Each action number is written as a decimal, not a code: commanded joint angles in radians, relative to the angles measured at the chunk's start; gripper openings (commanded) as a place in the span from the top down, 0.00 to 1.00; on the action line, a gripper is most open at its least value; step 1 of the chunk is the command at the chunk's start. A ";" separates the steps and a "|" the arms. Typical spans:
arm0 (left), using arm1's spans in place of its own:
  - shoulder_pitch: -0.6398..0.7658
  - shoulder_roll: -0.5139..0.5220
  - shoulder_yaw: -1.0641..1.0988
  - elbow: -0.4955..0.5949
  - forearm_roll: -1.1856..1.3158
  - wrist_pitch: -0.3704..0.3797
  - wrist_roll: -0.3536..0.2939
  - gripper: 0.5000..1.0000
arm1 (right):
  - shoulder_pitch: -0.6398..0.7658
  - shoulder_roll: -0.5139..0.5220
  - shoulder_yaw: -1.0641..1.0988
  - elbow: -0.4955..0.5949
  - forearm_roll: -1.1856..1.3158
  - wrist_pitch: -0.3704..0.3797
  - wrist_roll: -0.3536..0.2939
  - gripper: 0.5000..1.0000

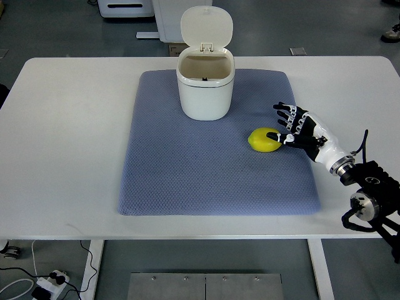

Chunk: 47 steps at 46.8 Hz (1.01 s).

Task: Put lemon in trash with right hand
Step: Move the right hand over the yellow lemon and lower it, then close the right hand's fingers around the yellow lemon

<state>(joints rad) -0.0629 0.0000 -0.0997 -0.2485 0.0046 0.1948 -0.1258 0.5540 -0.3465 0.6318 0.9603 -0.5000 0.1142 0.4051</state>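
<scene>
At the near edge, below the white table (62, 156), a power strip (53, 281) with cables lies on the floor at the lower left, partly cut off by the frame, and a grey metal plate (206, 286) shows beneath the table's middle. The right arm (369, 194) enters from the lower right corner, its black joints and cabling running off the frame so its upper part cannot be seen. It reaches left and slightly far across the table to the right hand (300, 131), which lies low over the right side of the blue-grey mat (187, 181). The fingers (286, 112) are spread wide and grasp nothing; the thumb tip touches or overlaps the right end of the lemon (262, 140), though whether it presses on it is hard to tell. The lemon lies on the mat, right of centre, near and to the right of the white trash bin (205, 94). The bin stands on the far part of the mat with its lid (206, 28) flipped up and back; its inside is shadowed and shows nothing clearly. Beyond the table, white equipment (137, 9) is cut off by the far edge.
</scene>
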 commanded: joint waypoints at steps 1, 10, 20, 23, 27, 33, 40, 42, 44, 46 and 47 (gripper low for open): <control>0.000 0.000 0.000 0.000 0.000 0.000 0.000 0.00 | -0.005 0.001 0.000 -0.002 0.000 -0.001 0.000 0.01; 0.000 0.000 0.000 0.000 0.000 0.000 0.000 0.00 | -0.022 0.003 0.002 -0.002 0.001 -0.001 0.004 0.01; 0.000 0.000 0.000 0.000 0.000 0.000 0.000 0.00 | -0.036 0.027 0.000 -0.018 0.000 -0.008 0.015 0.02; 0.000 0.000 0.000 0.000 0.000 0.000 0.000 0.00 | -0.037 0.035 0.000 -0.022 -0.002 -0.010 0.020 0.02; 0.000 0.000 0.000 0.000 0.000 0.000 0.000 0.00 | -0.039 0.044 0.000 -0.028 -0.003 -0.011 0.020 0.02; 0.000 0.000 0.000 0.000 0.000 0.000 0.000 0.00 | -0.042 0.058 0.000 -0.035 -0.011 -0.013 0.021 0.03; 0.000 0.000 0.000 0.000 0.000 0.000 0.000 0.00 | -0.048 0.067 -0.001 -0.043 -0.018 -0.013 0.024 0.03; 0.000 0.000 0.000 0.000 0.000 0.000 0.000 0.00 | -0.048 0.070 -0.001 -0.046 -0.023 -0.013 0.026 0.03; 0.000 0.000 0.000 0.000 0.000 0.000 0.000 0.00 | -0.051 0.075 -0.001 -0.051 -0.031 -0.013 0.026 0.03; 0.000 0.000 0.000 0.000 0.000 0.000 0.000 0.00 | -0.057 0.081 -0.001 -0.055 -0.038 -0.013 0.026 0.04; 0.000 0.000 0.000 0.000 0.000 0.000 0.000 0.00 | -0.059 0.083 -0.001 -0.055 -0.040 -0.013 0.027 0.05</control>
<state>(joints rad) -0.0629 0.0000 -0.0997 -0.2485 0.0046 0.1948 -0.1258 0.5027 -0.2703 0.6313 0.9086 -0.5330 0.1012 0.4310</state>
